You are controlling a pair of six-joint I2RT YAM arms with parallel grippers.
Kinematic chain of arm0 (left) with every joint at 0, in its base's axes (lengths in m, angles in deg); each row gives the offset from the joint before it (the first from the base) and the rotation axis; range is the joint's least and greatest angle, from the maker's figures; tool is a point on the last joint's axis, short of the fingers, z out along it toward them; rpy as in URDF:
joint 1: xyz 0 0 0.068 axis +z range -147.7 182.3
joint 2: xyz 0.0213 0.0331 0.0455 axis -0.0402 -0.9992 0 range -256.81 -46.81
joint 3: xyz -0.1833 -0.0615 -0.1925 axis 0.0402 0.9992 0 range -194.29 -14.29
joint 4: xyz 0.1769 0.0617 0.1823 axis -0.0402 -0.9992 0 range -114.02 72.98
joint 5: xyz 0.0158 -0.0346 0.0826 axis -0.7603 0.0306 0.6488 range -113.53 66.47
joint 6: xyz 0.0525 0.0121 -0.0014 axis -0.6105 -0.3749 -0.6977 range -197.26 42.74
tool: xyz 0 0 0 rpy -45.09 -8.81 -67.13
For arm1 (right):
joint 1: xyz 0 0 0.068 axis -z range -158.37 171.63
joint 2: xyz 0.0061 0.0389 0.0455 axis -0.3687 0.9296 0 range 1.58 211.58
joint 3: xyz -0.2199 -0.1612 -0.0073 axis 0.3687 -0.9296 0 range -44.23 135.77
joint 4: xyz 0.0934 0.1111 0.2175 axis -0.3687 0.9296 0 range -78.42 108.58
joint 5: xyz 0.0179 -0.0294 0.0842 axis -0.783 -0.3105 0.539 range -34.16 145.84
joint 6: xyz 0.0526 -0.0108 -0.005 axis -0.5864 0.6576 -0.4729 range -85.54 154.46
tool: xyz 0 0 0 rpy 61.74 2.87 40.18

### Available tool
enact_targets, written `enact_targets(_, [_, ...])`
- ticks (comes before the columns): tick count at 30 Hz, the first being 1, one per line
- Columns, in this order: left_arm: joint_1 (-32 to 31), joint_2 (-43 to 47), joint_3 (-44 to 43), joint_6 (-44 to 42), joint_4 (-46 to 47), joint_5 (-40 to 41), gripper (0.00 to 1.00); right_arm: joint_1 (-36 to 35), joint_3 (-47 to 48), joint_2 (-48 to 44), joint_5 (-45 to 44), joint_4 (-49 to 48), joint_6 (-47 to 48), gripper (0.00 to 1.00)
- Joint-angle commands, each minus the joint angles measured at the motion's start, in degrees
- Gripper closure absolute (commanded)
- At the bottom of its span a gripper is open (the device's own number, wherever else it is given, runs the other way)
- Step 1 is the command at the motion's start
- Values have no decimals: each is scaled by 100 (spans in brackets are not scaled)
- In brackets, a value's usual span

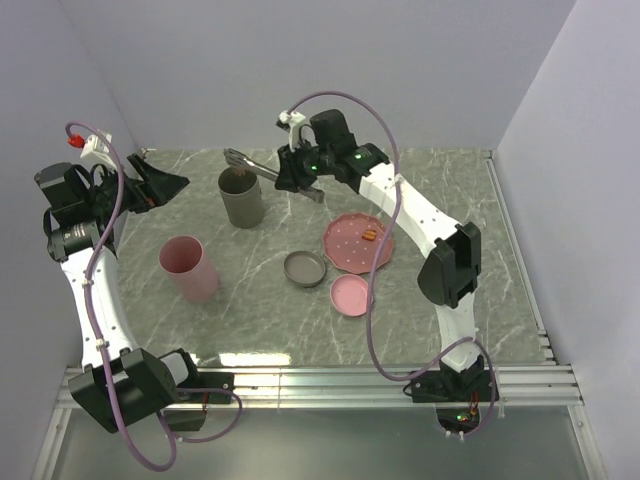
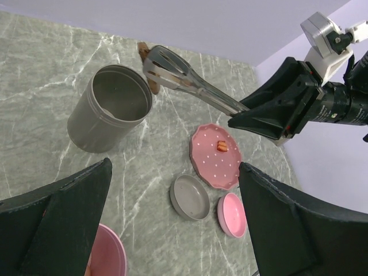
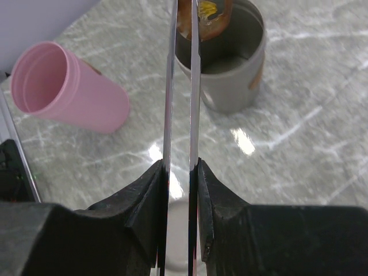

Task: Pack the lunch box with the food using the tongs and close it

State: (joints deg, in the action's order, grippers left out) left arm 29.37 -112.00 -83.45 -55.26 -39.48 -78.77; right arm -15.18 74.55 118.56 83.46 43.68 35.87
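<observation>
Pinching an orange-brown food piece [image 3: 204, 17] between clenched tips, the tongs [image 1: 252, 163] hang over the open grey container [image 1: 241, 200], themselves squeezed by the right gripper [image 3: 181, 172]. One further piece [image 1: 369, 236] lies on the pink plate [image 1: 345, 255]. Nearby stand one pink cup [image 1: 188, 268], one grey lid [image 1: 304, 268] and one pink lid [image 1: 351, 295]. Both wrist views show the pinched piece. The left gripper [image 2: 175, 172] gapes wide, holding nothing.

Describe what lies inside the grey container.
The grey container shows a bare inner wall and floor; its near inner side is hidden by the rim. The tongs hold a brown food piece by the opening.
</observation>
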Motion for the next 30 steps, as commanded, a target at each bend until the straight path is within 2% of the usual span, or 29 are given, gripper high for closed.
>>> enact_targets(1, [26,94,0,-3,268,-83,2,-115,654,148,69,-415,-106,100])
enact_targets(12, [18,-11,-88,-82,260,-66,2,-247,725,447,-63,-336,-18,91])
enact_targets(16, [26,-3,-115,-108,224,-48,2,-256,638,456,-142,-397,-36,83])
enact_targets(18, [26,6,-115,-134,207,-48,2,-247,664,500,-186,-380,-36,73])
enact_targets(25, [26,15,-167,-240,66,5,1,-264,848,527,-248,-309,-27,55])
enact_targets(30, [18,33,-185,-240,40,5,1,-256,1006,439,-248,-195,-27,50])
